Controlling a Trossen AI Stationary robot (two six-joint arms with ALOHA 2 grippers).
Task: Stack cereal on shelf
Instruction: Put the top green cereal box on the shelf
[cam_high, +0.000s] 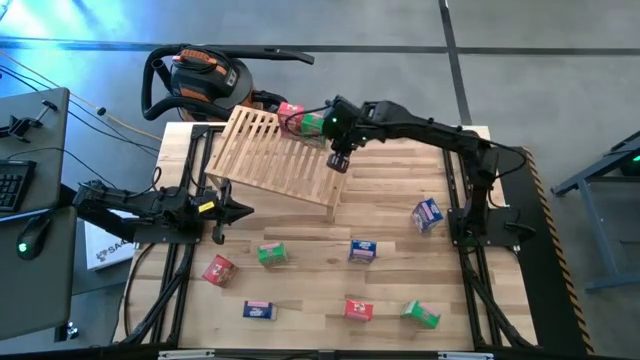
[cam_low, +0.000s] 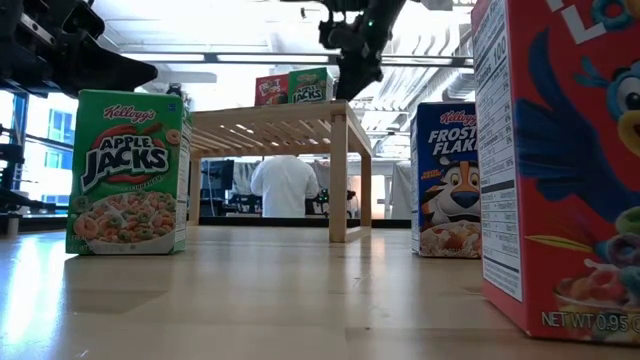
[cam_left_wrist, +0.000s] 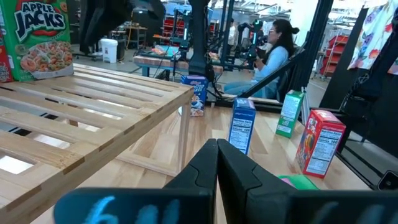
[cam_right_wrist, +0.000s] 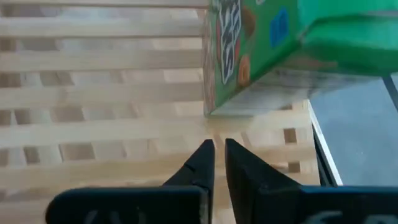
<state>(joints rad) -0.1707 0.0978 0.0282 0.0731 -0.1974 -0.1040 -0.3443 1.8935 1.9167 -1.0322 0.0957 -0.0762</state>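
Now you are hovering the right gripper, fingers closed on nothing, over the shelf beside the green box standing there, left gripper waiting closed, so next you are probably pushing the green box up against the red one.

1. shelf: pale wood, parallel slats.
2. table: light wood, plank pattern.
3. green box and red box on the shelf; the green one shows coloured cereal rings.
4. on the table: green boxes; red boxes; blue-and-white boxes.
5. the blue box has an orange tiger print.
6. both arms are black.
7. vacuum: black with orange.
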